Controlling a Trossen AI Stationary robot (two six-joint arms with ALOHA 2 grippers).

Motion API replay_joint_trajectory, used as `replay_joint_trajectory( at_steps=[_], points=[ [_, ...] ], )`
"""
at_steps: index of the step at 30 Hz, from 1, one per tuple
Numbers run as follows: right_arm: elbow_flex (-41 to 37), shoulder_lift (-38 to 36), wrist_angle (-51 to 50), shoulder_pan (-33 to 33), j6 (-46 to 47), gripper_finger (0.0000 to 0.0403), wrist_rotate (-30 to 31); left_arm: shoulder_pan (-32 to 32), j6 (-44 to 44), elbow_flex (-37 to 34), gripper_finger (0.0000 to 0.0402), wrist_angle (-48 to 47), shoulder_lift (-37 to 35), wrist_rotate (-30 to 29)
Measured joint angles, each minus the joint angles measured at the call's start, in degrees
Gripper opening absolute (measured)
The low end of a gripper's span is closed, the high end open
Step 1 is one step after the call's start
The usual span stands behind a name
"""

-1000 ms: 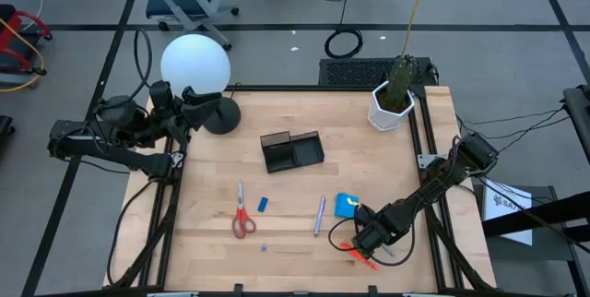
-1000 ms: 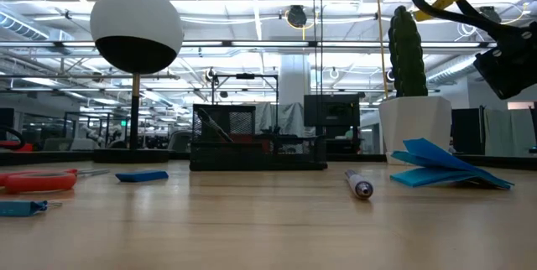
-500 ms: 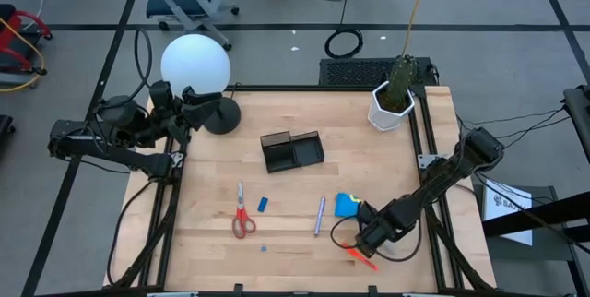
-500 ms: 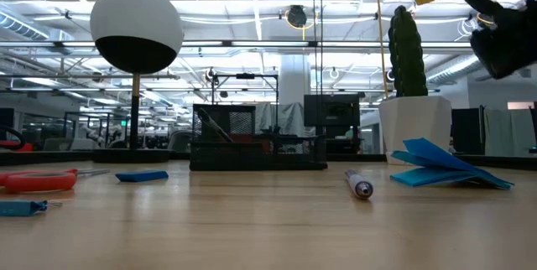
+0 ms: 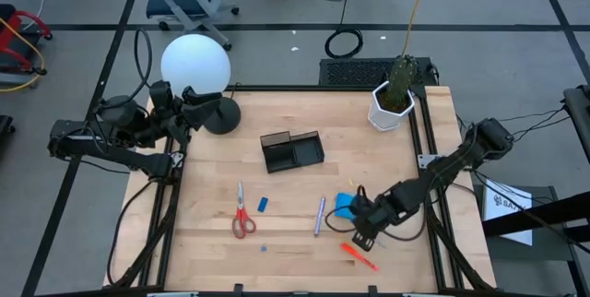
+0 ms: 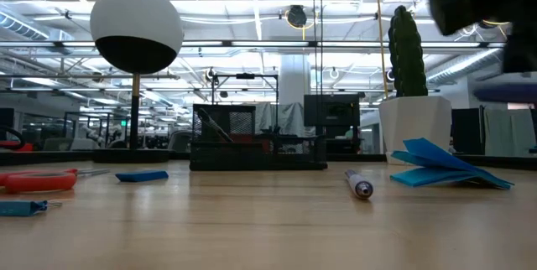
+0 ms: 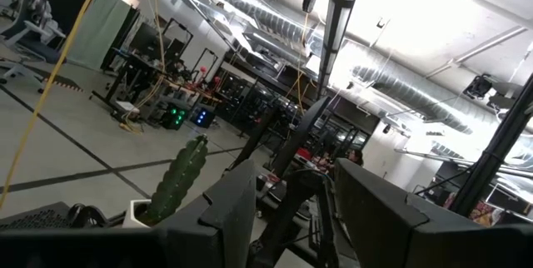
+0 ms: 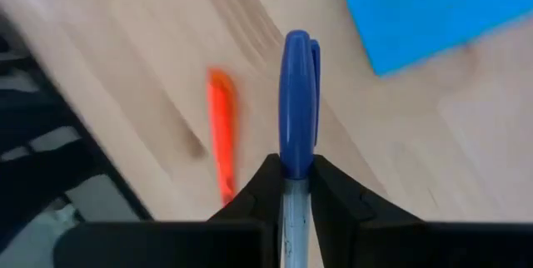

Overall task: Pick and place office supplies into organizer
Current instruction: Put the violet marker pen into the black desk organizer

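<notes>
Nearest the front edge of the tabletop [image 5: 212, 242], on the right side, the orange marker [image 5: 359, 256] lies flat by itself, with bare wood all around it and only a narrow strip between it and the edge. Just behind it hangs the right gripper [image 5: 362, 232], its fingers [image 8: 333, 193] clamped on a blue-capped marker [image 8: 296, 139] that stands straight out between them; the wrist view shows the marker lifted clear of the wood, the orange one below and to one side. Right beside the gripper, slightly farther in, the blue square notepad [image 5: 346, 204] rests on the wood, its top sheets a little fanned in the low view.

Toward the middle, the grey-purple pen [image 5: 319, 215] lies nearly front to back on the table, well apart from the notepad. Farther left come a small blue block [image 5: 263, 204], a tinier blue piece [image 5: 263, 248] closer to the front, and the red-handled scissors [image 5: 241, 218], blades pointing away. Open wood separates all of these.

Behind them, past a broad clear band, the black organizer [image 5: 291, 150] sits slightly askew near the centre, nothing touching its walls. At the far right corner stands the white plant pot [image 5: 389, 108], at the far left a round white lamp [image 5: 194, 65]. The left gripper [image 5: 205, 100] waits off that left corner by the lamp's base; its fingers stand part open.
</notes>
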Motion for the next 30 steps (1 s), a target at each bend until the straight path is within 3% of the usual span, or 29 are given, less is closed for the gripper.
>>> replay_joint_trajectory(
  at_steps=[14,30],
  points=[
    [0.1,-0.4,22.9,-17.3,-21.0,0.0031,-0.4,0.0,0.0,0.0,0.017,0.0,0.0,0.0],
    [0.1,-0.4,53.3,-35.5,-35.5,0.0031,-4.9,0.0,0.0,0.0,0.017,0.0,0.0,0.0]
  ],
)
